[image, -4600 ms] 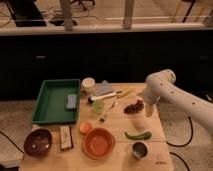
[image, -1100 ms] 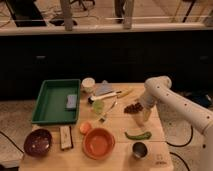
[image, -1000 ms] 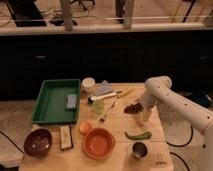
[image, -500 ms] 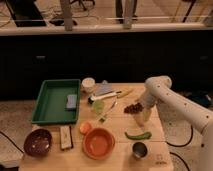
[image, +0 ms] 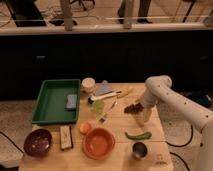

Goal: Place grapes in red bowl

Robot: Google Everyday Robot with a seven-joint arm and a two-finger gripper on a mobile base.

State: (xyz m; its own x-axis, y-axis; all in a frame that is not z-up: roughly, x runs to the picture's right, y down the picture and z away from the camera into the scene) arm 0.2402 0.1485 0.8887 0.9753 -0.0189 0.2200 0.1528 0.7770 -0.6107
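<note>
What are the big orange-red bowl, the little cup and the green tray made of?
The red bowl is probably matte plastic: even colour, no glare. The little cup is likely metal: grey with a dull sheen. The green tray looks like plastic too, one flat colour. The hand is down beside the grapes.

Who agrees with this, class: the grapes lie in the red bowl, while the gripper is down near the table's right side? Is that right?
Not quite. The camera view shows the grapes lying on the table, close beside the gripper, not in the red bowl. The gripper is indeed down near the table's right side.
</note>
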